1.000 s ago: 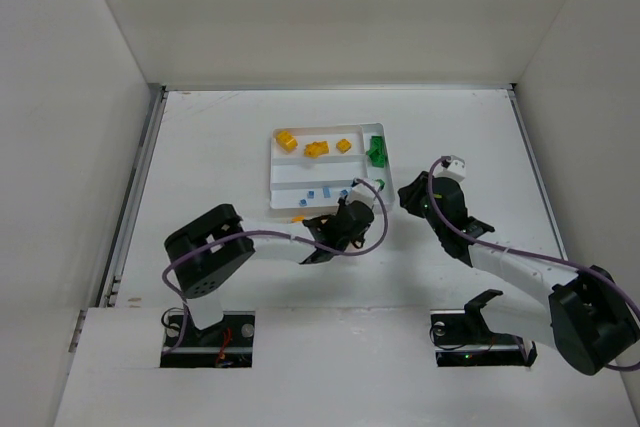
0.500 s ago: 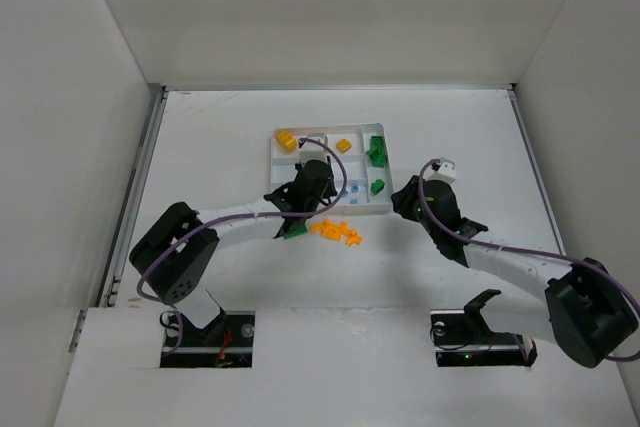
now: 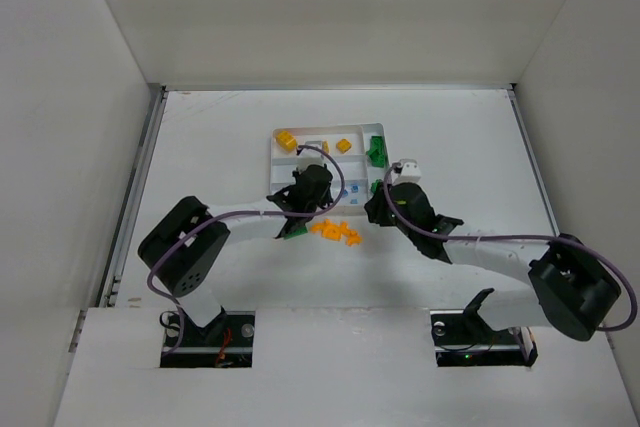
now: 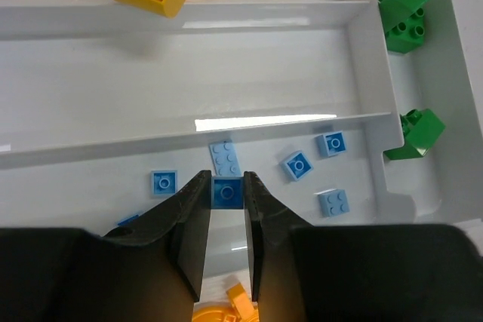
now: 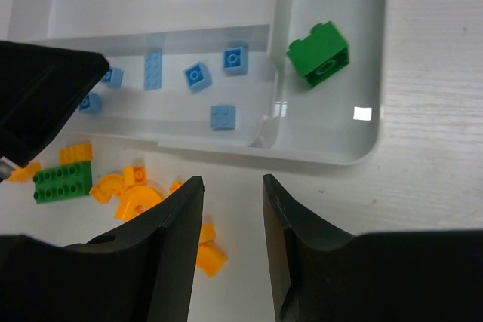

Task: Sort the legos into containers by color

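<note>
Little blue lego (image 4: 227,194) is partly tucked behind the left pincer (image 4: 226,180) tips, and the orange piece (image 4: 232,301) under them runs off the bottom edge.

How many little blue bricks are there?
7 small blue plastic bricks, all in the white plastic tray's nearest section: one between the left claw's fingers, two left, one beyond, three right. Others may hide.

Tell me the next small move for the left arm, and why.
Probably open the left claw slightly. It looks pinched on a small blue lego right over the tray's near section, where the other blue legos lie, so letting go there should drop it in with its own colour.
</note>
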Action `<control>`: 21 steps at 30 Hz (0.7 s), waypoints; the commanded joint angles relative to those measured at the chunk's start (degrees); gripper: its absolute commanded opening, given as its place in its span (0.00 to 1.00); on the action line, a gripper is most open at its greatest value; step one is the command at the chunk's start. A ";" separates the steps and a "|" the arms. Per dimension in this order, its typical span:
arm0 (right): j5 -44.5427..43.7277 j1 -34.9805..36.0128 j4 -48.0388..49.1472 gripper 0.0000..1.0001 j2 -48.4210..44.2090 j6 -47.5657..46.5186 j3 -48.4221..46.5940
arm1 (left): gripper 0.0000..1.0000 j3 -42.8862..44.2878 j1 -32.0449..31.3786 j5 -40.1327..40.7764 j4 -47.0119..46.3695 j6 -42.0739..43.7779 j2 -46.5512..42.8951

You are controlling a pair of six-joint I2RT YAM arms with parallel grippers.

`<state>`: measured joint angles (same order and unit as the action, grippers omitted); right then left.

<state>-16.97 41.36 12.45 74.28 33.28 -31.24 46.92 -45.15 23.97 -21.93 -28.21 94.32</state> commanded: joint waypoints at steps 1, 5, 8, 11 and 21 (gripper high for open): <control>0.10 2.61 1.88 0.44 1.65 -3.92 -3.55 | 0.21 -0.86 0.19 0.20 -0.22 -1.06 0.16; 0.97 5.17 0.65 0.49 3.76 -5.76 -5.23 | 0.27 -1.12 0.54 0.20 -0.22 -1.32 0.69; 3.25 6.14 -0.05 0.53 5.60 -6.29 -6.28 | 0.33 -1.39 0.63 0.20 -0.21 -1.15 -0.10; 5.19 6.67 -2.77 0.53 7.54 -6.47 -7.86 | 0.35 -2.87 0.98 0.47 -0.13 -1.41 -2.29; 5.37 8.68 -12.44 0.49 11.58 -7.61 -11.99 | 0.35 -14.65 3.00 1.96 8.91 -5.89 -20.03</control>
<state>-11.77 48.62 3.03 85.25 26.89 -40.18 35.11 -43.27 24.18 -16.95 -31.40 80.44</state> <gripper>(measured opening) 0.504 0.348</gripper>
